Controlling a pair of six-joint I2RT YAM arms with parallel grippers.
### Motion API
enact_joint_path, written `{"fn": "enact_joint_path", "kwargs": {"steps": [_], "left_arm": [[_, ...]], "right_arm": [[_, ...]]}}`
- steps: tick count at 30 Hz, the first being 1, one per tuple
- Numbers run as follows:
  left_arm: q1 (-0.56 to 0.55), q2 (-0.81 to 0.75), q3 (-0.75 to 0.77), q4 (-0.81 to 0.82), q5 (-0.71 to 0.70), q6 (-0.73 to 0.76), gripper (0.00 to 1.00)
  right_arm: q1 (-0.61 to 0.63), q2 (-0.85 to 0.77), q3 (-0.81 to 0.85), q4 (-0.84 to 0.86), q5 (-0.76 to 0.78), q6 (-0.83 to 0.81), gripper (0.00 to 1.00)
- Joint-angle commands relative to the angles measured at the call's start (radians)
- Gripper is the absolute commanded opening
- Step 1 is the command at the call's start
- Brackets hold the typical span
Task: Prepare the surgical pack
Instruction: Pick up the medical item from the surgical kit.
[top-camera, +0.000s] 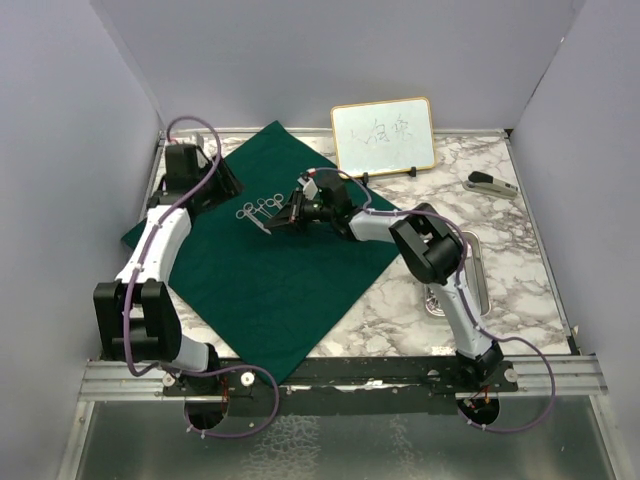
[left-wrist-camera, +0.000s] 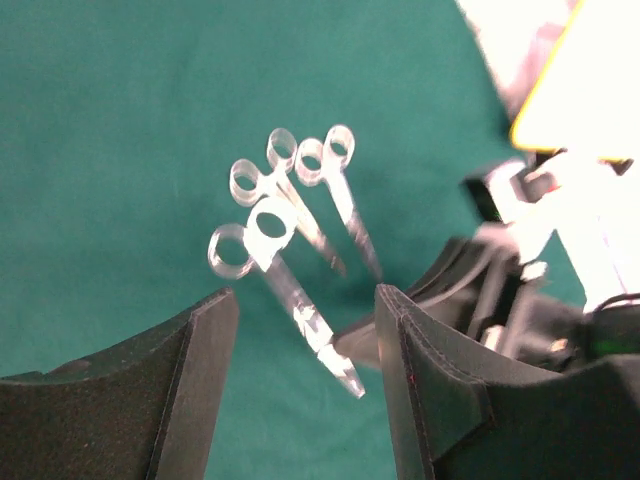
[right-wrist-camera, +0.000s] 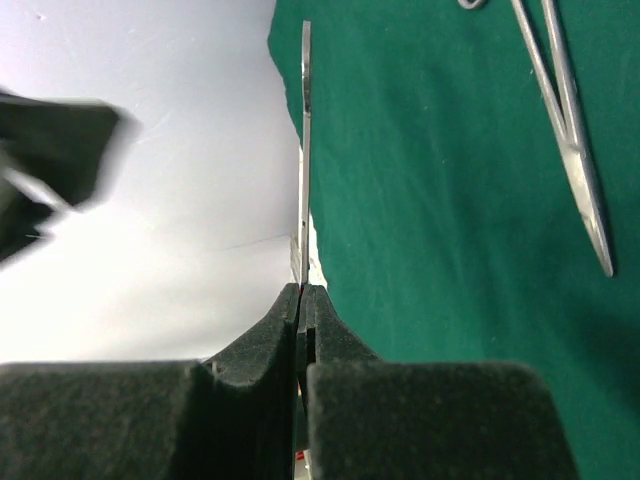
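Observation:
The dark green cloth (top-camera: 270, 290) lies spread on the marble table. Three silver scissor-like instruments (top-camera: 262, 208) are bunched near its middle. Two of them (left-wrist-camera: 330, 205) lie flat on the cloth. The third (left-wrist-camera: 290, 290) looks lifted, its tip toward my right gripper (top-camera: 283, 217). That gripper (right-wrist-camera: 303, 290) is shut on a thin steel instrument (right-wrist-camera: 305, 150) seen edge-on. My left gripper (top-camera: 222, 178) hovers over the cloth, just left of the bunched instruments. It (left-wrist-camera: 305, 300) is open with nothing gripped between its fingers. The steel tray (top-camera: 480, 270) sits right of the cloth, partly under my right arm.
A gold-framed whiteboard (top-camera: 383, 135) stands at the back. A small grey tool (top-camera: 490, 183) lies at the far right. Grey walls close in the table on the left, back and right.

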Motion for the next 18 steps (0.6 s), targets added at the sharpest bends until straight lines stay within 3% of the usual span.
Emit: {"fn": "enact_joint_path", "kwargs": {"steps": [1,4,9,15,18], "left_arm": [[0.003,-0.006,-0.236,0.011,0.162,-0.255,0.58],[0.003,-0.066,-0.33,0.077,0.187,-0.325,0.58],[-0.008,-0.167,-0.375,0.098,0.159,-0.359,0.65],[-0.008,-0.135,-0.53,0.363,0.324,-0.568,0.67],[-0.013,-0.099,-0.52,0.403,0.339,-0.611,0.67]], "right_arm": [[-0.008,-0.071,-0.095,0.118,-0.017,0.004,0.01],[-0.009,-0.103,-0.155,0.16,-0.015,0.019,0.01],[-0.014,-0.135,-0.195,0.184,-0.024,0.022,0.01],[-0.014,-0.173,-0.244,0.259,-0.037,0.067,0.01],[-0.014,-0.19,-0.259,0.273,-0.039,0.073,0.01]]}}
